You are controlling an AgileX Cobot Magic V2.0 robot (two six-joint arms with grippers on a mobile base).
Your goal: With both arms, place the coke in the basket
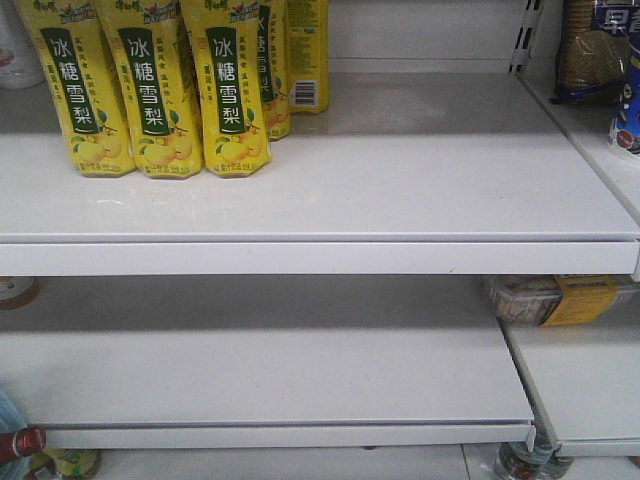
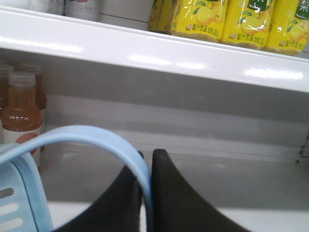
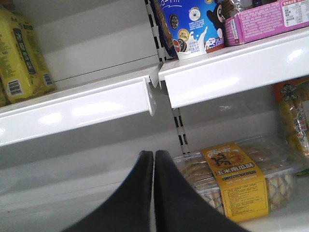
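Coke does not show clearly in any view; only a red-capped bottle top peeks in at the front view's lower left corner, too cropped to identify. The basket appears mainly in the left wrist view, its pale blue handle pinched between the closed left claw; its inside is hidden. The right claw is pressed closed on nothing, before a clear box of biscuits on the lower shelf. Yellow drink bottles stand on the upper shelf.
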